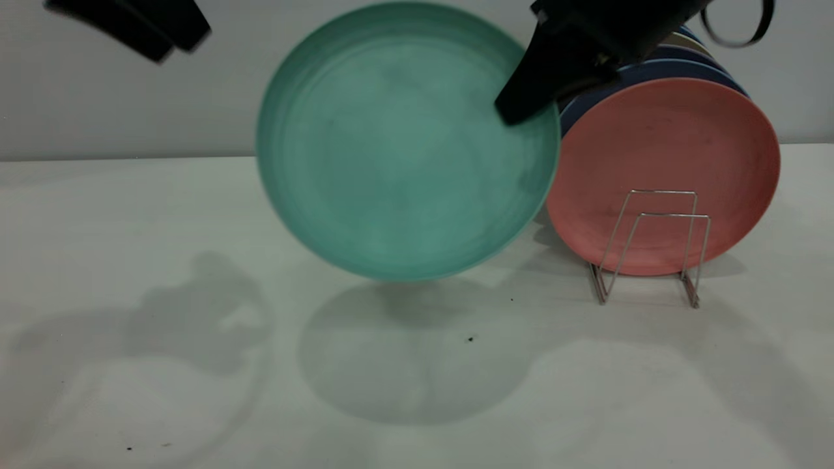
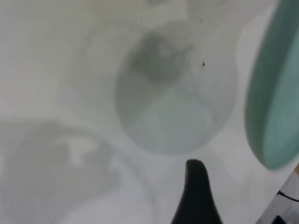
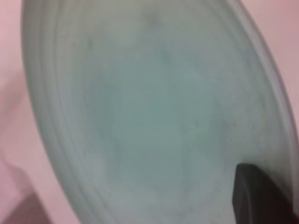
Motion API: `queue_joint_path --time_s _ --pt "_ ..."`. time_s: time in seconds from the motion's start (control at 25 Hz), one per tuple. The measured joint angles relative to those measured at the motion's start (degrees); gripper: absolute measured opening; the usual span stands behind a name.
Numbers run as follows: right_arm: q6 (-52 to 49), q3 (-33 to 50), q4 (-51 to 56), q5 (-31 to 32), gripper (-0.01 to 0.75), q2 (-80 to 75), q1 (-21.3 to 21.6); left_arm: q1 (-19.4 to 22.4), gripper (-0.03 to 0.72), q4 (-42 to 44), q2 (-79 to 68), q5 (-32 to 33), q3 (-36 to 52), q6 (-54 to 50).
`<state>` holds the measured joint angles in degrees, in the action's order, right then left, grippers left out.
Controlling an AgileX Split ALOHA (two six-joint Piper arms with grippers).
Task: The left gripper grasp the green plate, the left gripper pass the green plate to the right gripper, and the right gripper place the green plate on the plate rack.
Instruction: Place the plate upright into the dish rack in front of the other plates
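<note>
Nearest the exterior camera, only bare tabletop (image 1: 130,391) with a round shadow under the raised plate. Farther in, the plate rack (image 1: 651,244), its front wire loops with nothing in them, a salmon-pink plate (image 1: 664,163) leaning just behind and darker plates stacked beyond that. To the rack's left and clear of the tabletop, the green plate (image 1: 407,140), upright and facing the camera, pinched at its upper right rim by the right end effector (image 1: 531,98), closed on it. At the far upper left, the left end effector (image 1: 153,29), well apart from the plate and holding nothing; wide open. Grasp and handover judged done; left to do: carrying the plate right, lowering it into the front loops, letting go
</note>
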<state>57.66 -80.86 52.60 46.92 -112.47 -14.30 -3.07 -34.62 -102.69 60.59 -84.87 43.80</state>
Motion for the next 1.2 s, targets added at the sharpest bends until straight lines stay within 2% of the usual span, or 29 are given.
queue_joint_path --time_s 0.32,0.48,0.68,0.76,1.0,1.08,1.2 --pt "9.9 0.0 -19.5 -5.5 0.037 9.6 0.0 0.2 0.584 3.0 2.6 0.2 0.1 -0.3" --pt "7.1 0.0 -33.5 -5.5 0.037 15.5 0.0 0.2 0.584 3.0 2.6 0.2 0.3 -0.3" --pt "4.4 1.6 -42.9 -6.6 0.037 22.4 0.0 0.2 0.584 3.0 2.6 0.2 0.4 -0.3" --pt "4.3 5.0 -44.9 -10.9 0.037 25.2 0.0 0.2 0.584 3.0 2.5 0.2 0.4 -0.3" --pt "4.3 20.5 -52.0 -35.2 0.037 27.0 0.0 0.2 0.584 3.0 2.4 0.1 0.4 -0.3" --pt "4.3 23.3 -53.5 -38.0 0.037 26.3 0.0 0.2 0.584 3.0 2.4 0.1 0.4 -0.4" --pt "4.3 24.1 -54.1 -38.8 0.037 25.3 1.1 0.2 0.584 3.0 2.4 0.1 0.4 -0.4"
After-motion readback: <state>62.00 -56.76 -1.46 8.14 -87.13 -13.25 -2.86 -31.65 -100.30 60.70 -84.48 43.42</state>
